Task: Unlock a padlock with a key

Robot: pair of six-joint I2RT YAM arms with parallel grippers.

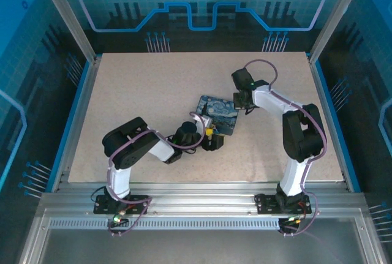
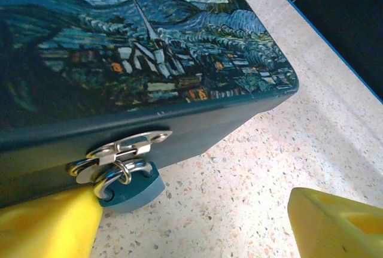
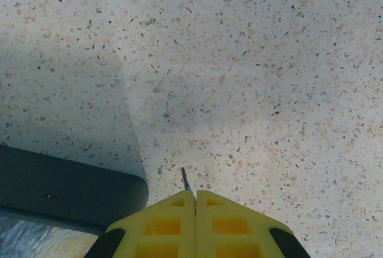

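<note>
The small grey metal padlock [image 2: 134, 191] hangs on the blue painted tin box [image 2: 149, 48] at 7 o'clock, beside the left gripper's [image 2: 191, 210] spread fingers. The right gripper [image 3: 195, 195], fingers pressed together, pinches the thin dark metal key [image 3: 185, 178].

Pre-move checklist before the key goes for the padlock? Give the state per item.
1. Key gripped: right gripper is shut on the key, with the tip poking past the fingertips. ok
2. Padlock in place: padlock hangs from the hasp on the tin box. ok
3. Padlock steadied: left gripper is open, and the padlock sits beside one of its fingers, not clamped. not ok
4. Key aimed at the lock: the key points at bare table, next to a box corner. not ok
5. Keyhole facing the key: cannot tell
</note>
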